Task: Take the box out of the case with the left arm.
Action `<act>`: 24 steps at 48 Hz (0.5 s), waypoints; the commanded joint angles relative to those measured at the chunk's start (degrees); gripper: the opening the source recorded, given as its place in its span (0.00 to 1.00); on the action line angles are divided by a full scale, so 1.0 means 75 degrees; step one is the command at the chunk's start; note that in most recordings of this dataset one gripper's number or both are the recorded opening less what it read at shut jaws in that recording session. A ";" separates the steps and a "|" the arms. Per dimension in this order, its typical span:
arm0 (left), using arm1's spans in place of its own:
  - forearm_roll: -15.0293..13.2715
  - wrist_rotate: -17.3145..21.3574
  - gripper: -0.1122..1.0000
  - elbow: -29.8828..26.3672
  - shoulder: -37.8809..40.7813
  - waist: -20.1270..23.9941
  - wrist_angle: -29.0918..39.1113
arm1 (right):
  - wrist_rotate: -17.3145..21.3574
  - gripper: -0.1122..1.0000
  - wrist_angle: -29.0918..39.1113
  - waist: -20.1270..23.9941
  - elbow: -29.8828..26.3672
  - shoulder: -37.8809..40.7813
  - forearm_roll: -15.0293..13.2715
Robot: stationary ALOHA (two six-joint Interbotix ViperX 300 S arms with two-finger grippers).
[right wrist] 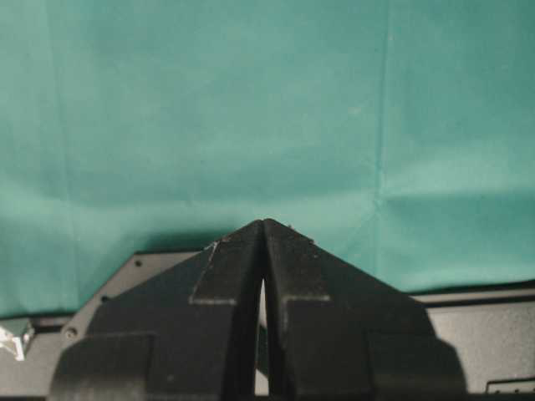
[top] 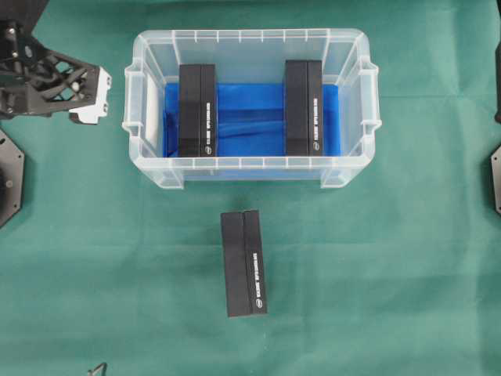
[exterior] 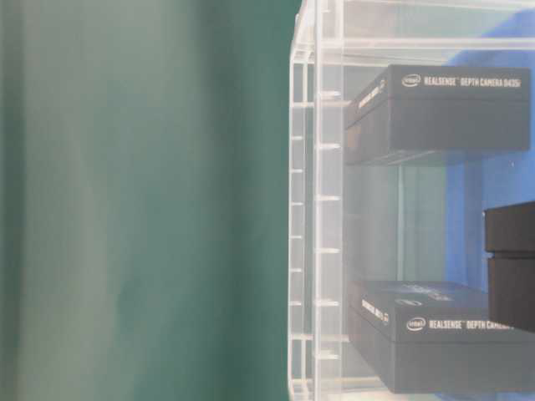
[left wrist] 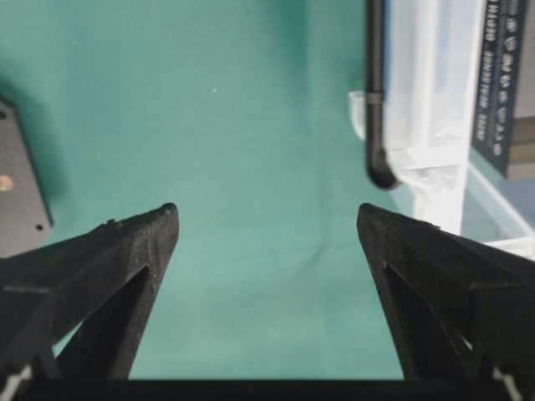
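Note:
The clear case (top: 250, 167) with a blue floor holds two black boxes, one on the left (top: 197, 110) and one on the right (top: 304, 107). A third black box (top: 243, 262) lies on the green cloth in front of the case. My left gripper (top: 98, 94) hovers over the cloth just left of the case's left handle. In the left wrist view it (left wrist: 267, 213) stands wide open with only cloth between its fingers, and the case wall (left wrist: 426, 100) and a box (left wrist: 501, 83) are off to its right. My right gripper (right wrist: 264, 224) is shut on nothing.
Green cloth covers the table. Black arm base plates sit at the left edge (top: 8, 184) and the right edge (top: 495, 180). In the table-level view the case's ribbed wall (exterior: 305, 209) fills the middle, with boxes (exterior: 451, 113) behind it.

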 commanded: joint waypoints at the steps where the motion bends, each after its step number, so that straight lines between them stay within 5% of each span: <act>1: -0.0012 0.0012 0.89 -0.0340 0.0129 0.0000 -0.0047 | 0.0000 0.11 0.0000 0.0000 -0.0105 0.0012 -0.0012; 24: -0.0012 0.0293 0.89 -0.2520 0.2156 -0.0105 -0.0047 | 0.0012 0.11 -0.0012 0.0000 -0.0105 0.0012 -0.0012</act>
